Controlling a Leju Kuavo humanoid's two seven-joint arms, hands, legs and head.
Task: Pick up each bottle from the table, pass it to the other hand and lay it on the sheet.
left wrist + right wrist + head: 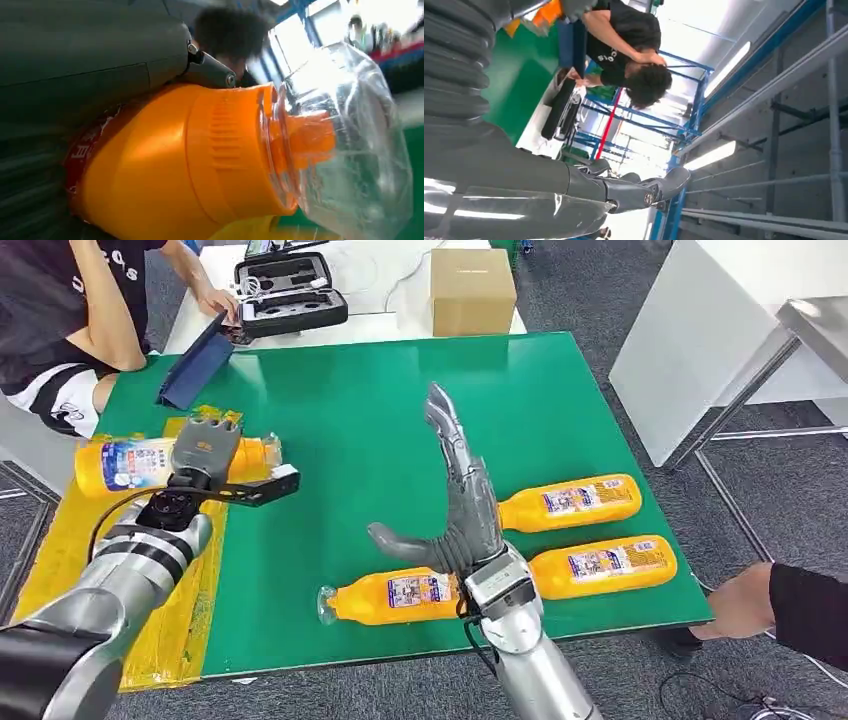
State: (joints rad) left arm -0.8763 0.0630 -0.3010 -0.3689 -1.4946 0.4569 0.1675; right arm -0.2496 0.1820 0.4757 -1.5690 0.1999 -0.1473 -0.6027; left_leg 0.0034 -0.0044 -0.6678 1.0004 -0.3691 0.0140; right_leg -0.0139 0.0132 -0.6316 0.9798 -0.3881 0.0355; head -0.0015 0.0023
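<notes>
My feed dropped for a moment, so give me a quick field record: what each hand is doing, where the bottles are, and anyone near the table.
left hand: holds an orange bottle over the yellow sheet
right hand: open, raised above the green table
bottles on table: three, lying flat near the right hand
people: one seated at the far left corner; another's hand at the right edge

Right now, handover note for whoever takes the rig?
Left hand grips an orange bottle over the yellow sheet, not yet laid down.
Right hand is open, fingers spread, raised above the green table.
Three bottles lie near the right hand: near one, middle, far.
Done: none visibly lying on the sheet.
Left: lay this one, then three more.
</notes>
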